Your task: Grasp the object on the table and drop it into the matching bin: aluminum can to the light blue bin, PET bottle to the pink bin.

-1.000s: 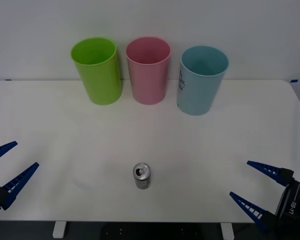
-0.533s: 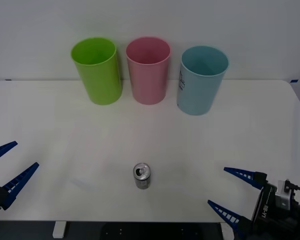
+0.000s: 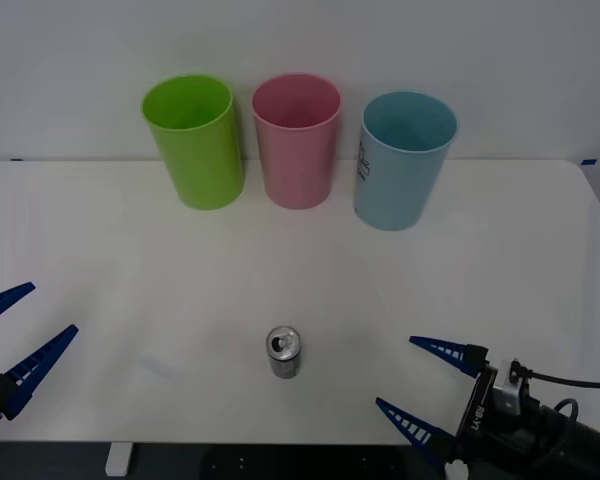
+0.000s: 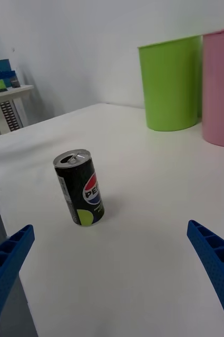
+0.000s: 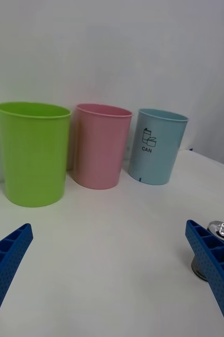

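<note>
Blue fingers: my right claw (image 3: 427, 386) has its two ribbed fingers spread wide apart, holding nothing. It is low, at the near edge of the table (image 3: 540, 250), on my right side.
Why so wide: I judge the gap is kept large so that the can fits between the fingers with room to spare.
Can: the aluminum can (image 3: 284, 351) stands upright on the table, pull-tab up, with a dark label. Nothing touches it.
Can against claw: it is near, to the left of my right claw and about level with it. In the right wrist view the can (image 4: 80, 187) is ahead of the fingers and closer to one of them, not centred in the gap.
Other claw: my left claw (image 3: 18, 337) waits at the near left edge, fingers also apart, well away from the can.
Bins: the light blue bin (image 3: 404, 160), the pink bin (image 3: 297, 140) and a green bin (image 3: 194, 140) stand in a row at the far side, openings up. The blue one carries a label reading CAN, so I judge it is the target.
</note>
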{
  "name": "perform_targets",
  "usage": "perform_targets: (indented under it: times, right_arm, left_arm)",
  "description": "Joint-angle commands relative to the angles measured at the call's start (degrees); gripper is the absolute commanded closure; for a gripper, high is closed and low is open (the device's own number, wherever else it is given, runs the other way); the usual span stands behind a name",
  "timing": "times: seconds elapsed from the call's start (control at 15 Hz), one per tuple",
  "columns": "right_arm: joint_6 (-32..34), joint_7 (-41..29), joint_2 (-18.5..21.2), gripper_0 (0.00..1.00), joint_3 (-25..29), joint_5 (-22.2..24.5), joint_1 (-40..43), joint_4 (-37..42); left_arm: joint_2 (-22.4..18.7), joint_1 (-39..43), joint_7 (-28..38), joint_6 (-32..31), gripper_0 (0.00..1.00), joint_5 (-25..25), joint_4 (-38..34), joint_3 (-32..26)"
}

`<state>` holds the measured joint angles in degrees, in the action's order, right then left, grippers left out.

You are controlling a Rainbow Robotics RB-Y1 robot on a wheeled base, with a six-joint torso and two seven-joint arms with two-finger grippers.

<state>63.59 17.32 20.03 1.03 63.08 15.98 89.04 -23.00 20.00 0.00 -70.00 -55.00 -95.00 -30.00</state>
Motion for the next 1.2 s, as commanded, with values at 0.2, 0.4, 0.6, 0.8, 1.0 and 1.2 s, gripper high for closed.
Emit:
perform_targets:
  times: [0.2,0.4,0.6,0.8,1.0,1.2]
  right_arm:
    - [-0.14,2.89,-4.74,0.00,-0.77,4.16,-4.64,-5.46]
    - [-2.07,4.30,-4.83,0.00,-3.67,4.16,-7.45,-8.27]
    - [-5.67,5.53,-4.83,0.00,-7.01,4.16,-8.95,-9.50]
    - [-9.63,6.41,-5.18,0.00,-10.08,4.16,-9.47,-9.50]
    - [-12.97,6.93,-5.88,0.00,-12.81,4.16,-10.18,-9.59]
    - [-15.43,7.28,-7.38,0.00,-14.74,4.24,-10.53,-9.50]
  left_arm:
    - [0.00,0.00,0.00,0.00,0.00,0.00,0.00,0.00]
    - [0.00,0.00,0.00,0.00,0.00,0.00,0.00,0.00]
    - [0.00,0.00,0.00,0.00,0.00,0.00,0.00,0.00]
    - [0.00,0.00,0.00,0.00,0.00,0.00,0.00,0.00]
    - [0.00,0.00,0.00,0.00,0.00,0.00,0.00,0.00]
    - [0.00,0.00,0.00,0.00,0.00,0.00,0.00,0.00]
